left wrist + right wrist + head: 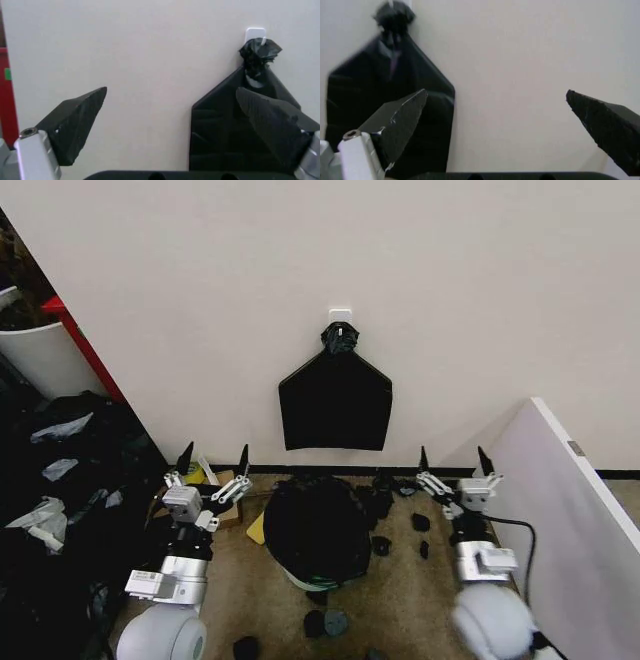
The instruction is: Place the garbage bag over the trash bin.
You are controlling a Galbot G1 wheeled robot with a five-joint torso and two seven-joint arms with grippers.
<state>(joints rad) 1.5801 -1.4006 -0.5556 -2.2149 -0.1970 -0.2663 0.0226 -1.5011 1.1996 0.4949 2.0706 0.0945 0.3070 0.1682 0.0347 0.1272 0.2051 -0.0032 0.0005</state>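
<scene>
Nearest to me in the head view, both arms rise from the bottom edge of the frame. My left gripper [214,459] sits in the lower left, fingers spread wide and pointing up, with nothing between them. My right gripper [453,460] stands in the lower right, equally wide open and empty.

Between the two grippers, at lower centre, I see the trash bin [305,582]; only a sliver of its pale wall and greenish base peeks out at the bottom. The garbage bag [317,525] is draped over the bin, a crinkled black mass covering the top and most of the sides. Neither gripper touches it.

Around the bin on the brown floor [400,600] lie several small black lumps [381,546], some to the right of it and a few toward the bottom edge. A heap of black bags [70,510] fills the left side of the frame.

Farther back, at the centre of the frame, a flat house-shaped black bundle [336,402] hangs on the cream wall [450,300] from a white hook [340,313], knotted at its top. In the left wrist view the same bundle [235,131] sits in the right half, partly behind one finger; in the right wrist view the bundle [385,97] is in the left half.

A white container with red edging [45,350] shows at upper left, and a white panel [570,510] slants along the right edge.
</scene>
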